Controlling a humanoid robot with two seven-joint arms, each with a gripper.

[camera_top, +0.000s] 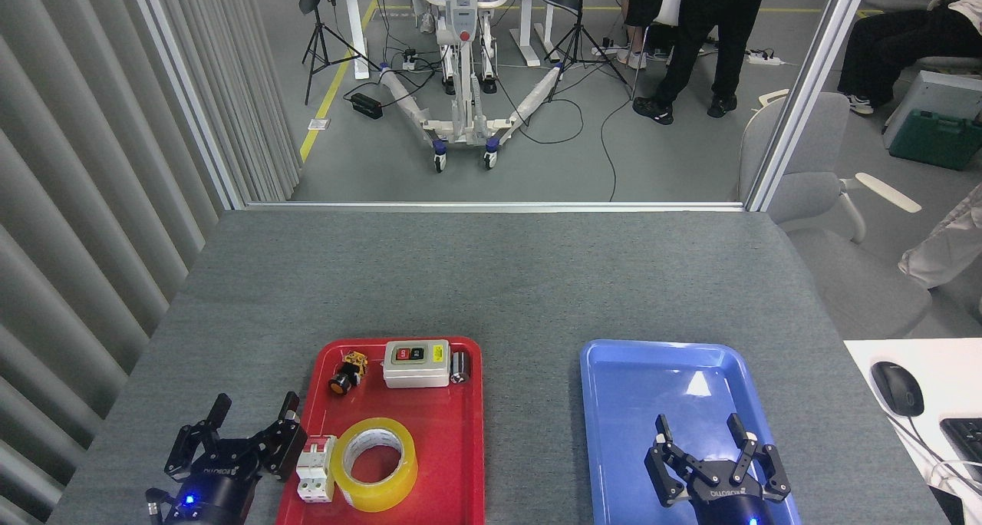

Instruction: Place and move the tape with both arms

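The tape (374,463), a glossy yellow roll with a white printed core, lies flat in the near part of the red tray (453,463). My left gripper (255,411) stands open just left of the red tray, beside the tape and apart from it, fingers pointing away from me. My right gripper (700,427) is open over the near end of the blue tray (637,379), with nothing between its fingers. Both show a small blue light near the wrist.
In the red tray also lie a white circuit breaker (316,468) right beside the tape, a yellow-black push button (347,371), a white switch box (416,362) and a small dark cylinder (459,367). A mouse (897,387) and keyboard sit on a white desk at right.
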